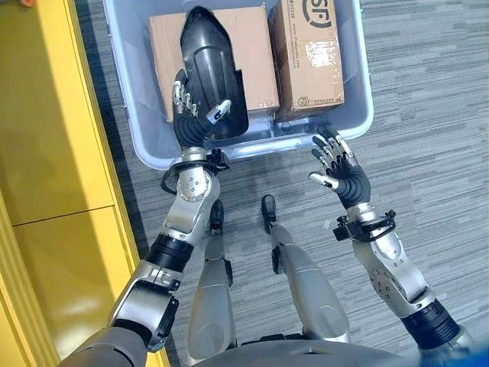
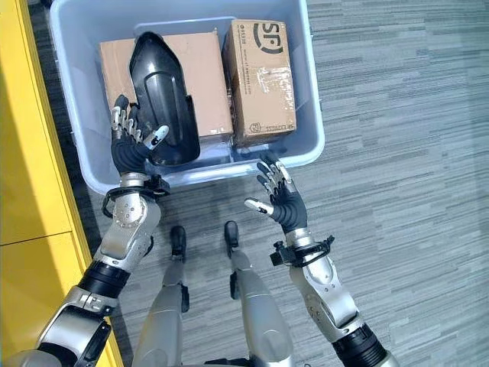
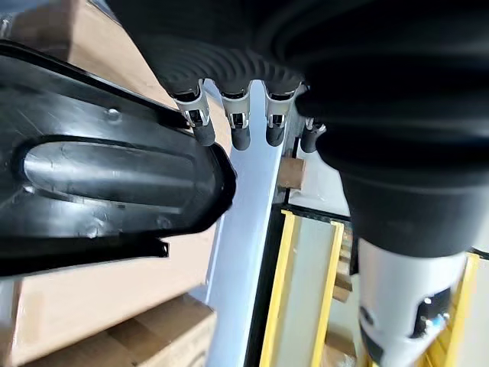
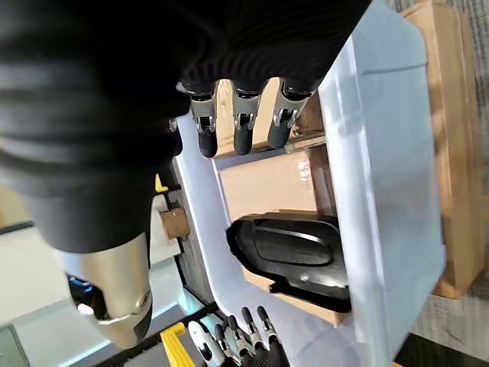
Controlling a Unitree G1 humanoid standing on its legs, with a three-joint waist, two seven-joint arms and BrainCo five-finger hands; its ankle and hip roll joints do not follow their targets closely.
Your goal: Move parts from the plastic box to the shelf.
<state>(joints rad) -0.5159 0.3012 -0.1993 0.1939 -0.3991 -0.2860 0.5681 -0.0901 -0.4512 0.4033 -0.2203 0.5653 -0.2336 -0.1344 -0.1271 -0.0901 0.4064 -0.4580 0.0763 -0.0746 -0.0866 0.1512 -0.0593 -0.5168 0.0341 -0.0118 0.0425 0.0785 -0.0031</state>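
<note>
Black moulded plastic, the part point(image 2: 160, 99) lies tilted across the larger cardboard box point(image 2: 202, 76) inside the pale plastic box point(image 2: 315, 145); the left hand point(image 2: 131, 138) reaches over the near wall, fingers beside the part's lower edge and thumb across its face, a loose cradle rather than a firm clasp; the right hand point(image 2: 276, 191) hovers spread wide just outside the rim, holding nothing; the yellow shelf point(image 1: 46, 153) stands to the left. Lifted like this, the long part could pivot and slip free, or catch the wall and drag the plastic box.
</note>
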